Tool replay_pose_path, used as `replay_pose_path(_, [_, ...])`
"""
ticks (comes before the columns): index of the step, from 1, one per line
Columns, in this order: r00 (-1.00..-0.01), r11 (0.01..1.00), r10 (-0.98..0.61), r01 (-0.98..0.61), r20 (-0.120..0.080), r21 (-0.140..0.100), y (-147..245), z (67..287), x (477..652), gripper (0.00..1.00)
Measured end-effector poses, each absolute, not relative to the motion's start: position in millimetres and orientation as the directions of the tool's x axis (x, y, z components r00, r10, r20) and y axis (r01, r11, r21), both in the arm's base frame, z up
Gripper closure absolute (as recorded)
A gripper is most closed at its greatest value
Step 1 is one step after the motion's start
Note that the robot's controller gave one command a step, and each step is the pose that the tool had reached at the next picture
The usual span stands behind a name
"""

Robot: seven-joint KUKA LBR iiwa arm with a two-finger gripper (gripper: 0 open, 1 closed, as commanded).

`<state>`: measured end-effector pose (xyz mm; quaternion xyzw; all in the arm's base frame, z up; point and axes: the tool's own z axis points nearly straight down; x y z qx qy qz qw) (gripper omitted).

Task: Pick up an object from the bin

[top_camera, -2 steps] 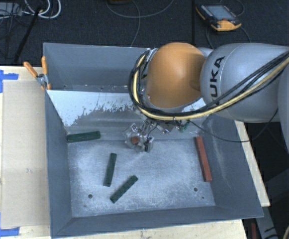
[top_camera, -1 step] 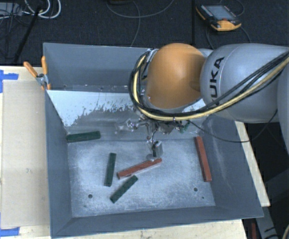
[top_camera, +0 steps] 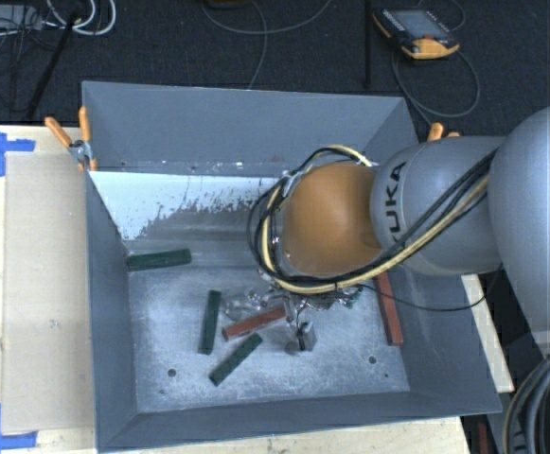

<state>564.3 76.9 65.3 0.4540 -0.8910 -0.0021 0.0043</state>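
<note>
My gripper reaches down into the middle of the bin floor from under the arm's wrist. A reddish-brown flat bar lies right at it, stretching away to its left, and whether the two touch I cannot make out. Just below and left of the gripper a dark green bar lies slantwise. Another dark green bar stands nearly upright in the view, left of the reddish one.
A third dark green bar lies at the foot of the bin's back-left slope. A reddish-brown bar rests along the right wall, partly under the arm. The wrist and its cables hide the floor behind the gripper.
</note>
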Motion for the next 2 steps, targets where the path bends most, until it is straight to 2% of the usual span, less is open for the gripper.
replay_pose_path(1, [-0.589, 0.589, -0.808, -0.808, -0.001, 0.002, 78, 69, 567.3, 1.0])
replay_pose_path(2, [-0.469, 0.469, -0.883, -0.883, -0.005, -0.006, 74, 205, 547.2, 1.0])
